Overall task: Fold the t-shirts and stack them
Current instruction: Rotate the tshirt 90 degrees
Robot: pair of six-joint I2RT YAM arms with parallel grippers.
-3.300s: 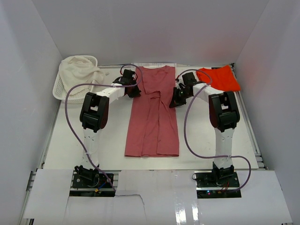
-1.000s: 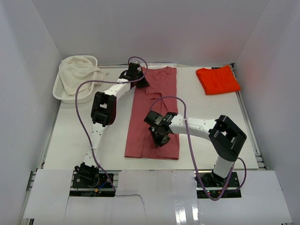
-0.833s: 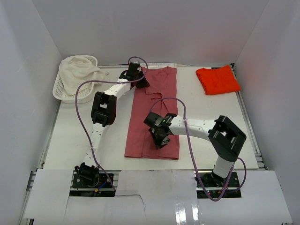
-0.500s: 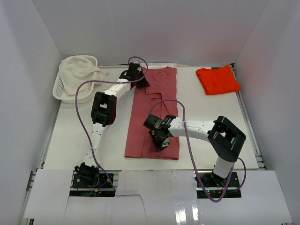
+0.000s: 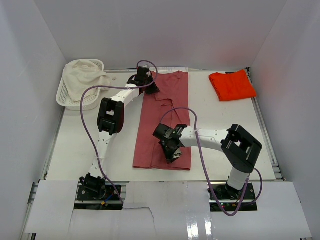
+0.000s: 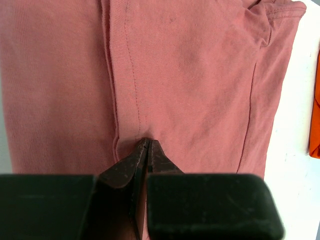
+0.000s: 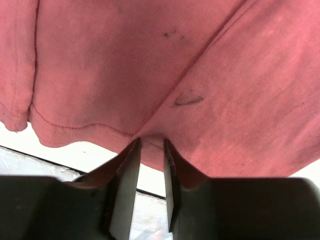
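rose-red t-shirt [image 5: 162, 120] lengthwise, collar far, hem near

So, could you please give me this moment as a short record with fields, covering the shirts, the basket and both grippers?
dusty rose cotton t-shirt: lies lengthwise mid-table, sides folded inward
bright orange-red t-shirt: folded, far right corner, apart from both arms
white plastic lattice basket: far left, holding cream cloth
left gripper: shut on the rose shirt's far end
right gripper: narrowly parted around the rose shirt's near hem; grip not certain
stack: not yet made
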